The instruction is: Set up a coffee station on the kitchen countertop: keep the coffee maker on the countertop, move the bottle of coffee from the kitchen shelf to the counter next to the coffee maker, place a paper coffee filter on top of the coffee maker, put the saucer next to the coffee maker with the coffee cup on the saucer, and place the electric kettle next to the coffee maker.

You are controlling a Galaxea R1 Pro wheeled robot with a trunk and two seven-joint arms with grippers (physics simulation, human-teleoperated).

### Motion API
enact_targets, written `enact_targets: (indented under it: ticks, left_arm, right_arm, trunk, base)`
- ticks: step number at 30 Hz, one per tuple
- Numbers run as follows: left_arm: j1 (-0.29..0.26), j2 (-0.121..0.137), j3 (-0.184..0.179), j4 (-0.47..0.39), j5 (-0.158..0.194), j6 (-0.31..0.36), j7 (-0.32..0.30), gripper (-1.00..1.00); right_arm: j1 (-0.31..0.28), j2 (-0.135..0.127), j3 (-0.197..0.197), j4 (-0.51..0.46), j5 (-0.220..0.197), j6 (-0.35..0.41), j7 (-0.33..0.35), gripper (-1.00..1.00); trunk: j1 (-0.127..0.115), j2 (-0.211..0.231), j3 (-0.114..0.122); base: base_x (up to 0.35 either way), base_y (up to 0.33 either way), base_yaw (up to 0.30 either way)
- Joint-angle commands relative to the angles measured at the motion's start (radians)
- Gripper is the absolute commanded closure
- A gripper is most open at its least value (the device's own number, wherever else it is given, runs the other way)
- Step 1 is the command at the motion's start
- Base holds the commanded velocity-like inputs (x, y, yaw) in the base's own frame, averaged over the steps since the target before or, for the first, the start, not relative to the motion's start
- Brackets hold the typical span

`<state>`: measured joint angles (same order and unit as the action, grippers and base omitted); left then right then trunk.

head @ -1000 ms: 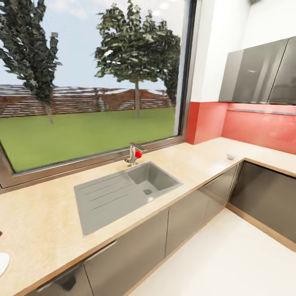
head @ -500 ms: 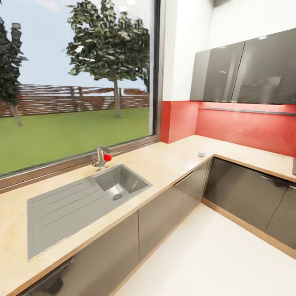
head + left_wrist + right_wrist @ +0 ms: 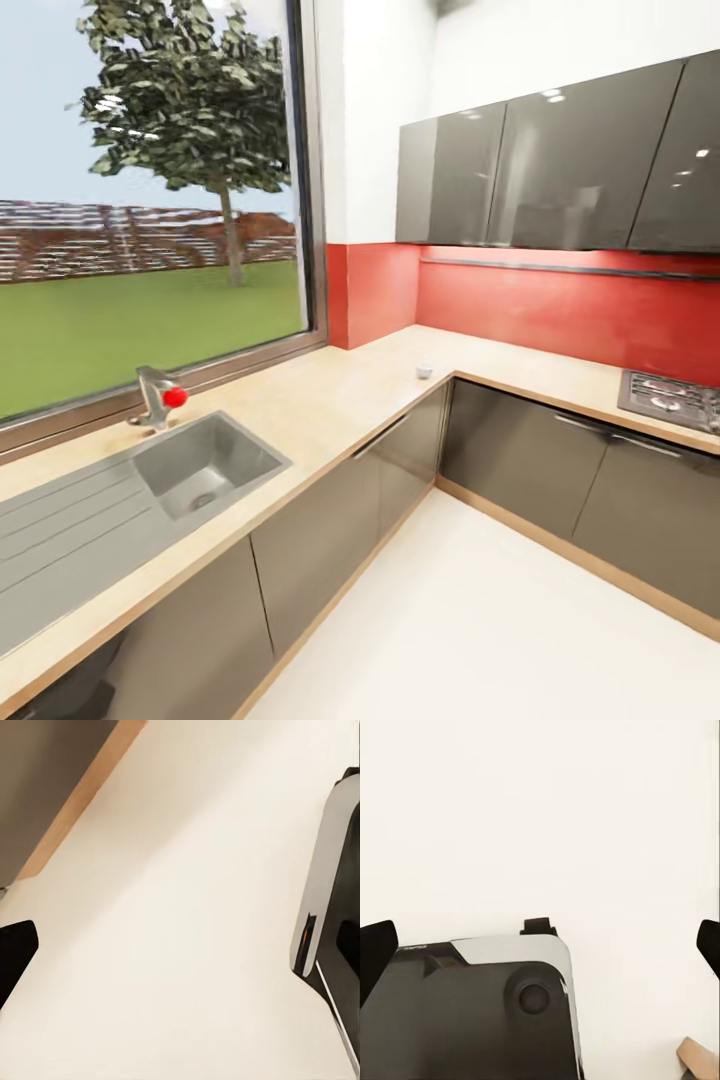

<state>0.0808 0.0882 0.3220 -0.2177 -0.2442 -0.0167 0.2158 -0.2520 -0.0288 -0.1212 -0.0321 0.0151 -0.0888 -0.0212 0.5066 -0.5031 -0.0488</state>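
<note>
Tabletop (image 3: pixel 330 400) in pale wood runs beneath the window and turns the corner along the red backsplash (image 3: pixel 560 315). Near that corner a small white cup-like object (image 3: pixel 424 371) stands on it, too small to tell its orientation or long axis. Sink (image 3: pixel 205 468) with faucet (image 3: pixel 155 395) lies left; hob (image 3: pixel 672 398) right. Left fingers (image 3: pixel 13 956) and right fingers (image 3: pixel 375 949) show dark tips far apart over pale floor (image 3: pixel 187 907), holding nothing.
</note>
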Motion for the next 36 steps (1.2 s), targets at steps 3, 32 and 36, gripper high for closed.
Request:
enact_targets:
  ticks: [3, 32, 36]
  left_arm:
    - [0.0, -0.001, 0.008, -0.002, -0.01, -0.002, 0.001, -1.0]
    - [0.0, -0.001, 0.007, -0.002, -0.009, -0.002, -0.001, -1.0]
    - [0.0, -0.001, 0.008, -0.002, -0.009, -0.002, -0.001, -1.0]
  right_arm:
    - [-0.001, -0.003, -0.007, 0.001, 0.002, -0.003, -0.001, -1.0]
    - [-0.001, -0.005, -0.006, 0.001, 0.002, -0.002, -0.001, -1.0]
    - [-0.001, -0.003, -0.002, 0.002, 0.007, -0.005, -0.001, -1.0]
  trunk:
    - [0.001, -0.002, -0.003]
    - [0.001, -0.002, -0.013]
    - [0.001, -0.002, -0.013]
  base:
    - [0.159, -0.308, -0.272]
    - [0.194, -0.28, -0.255]
    - [0.307, -0.148, -0.021]
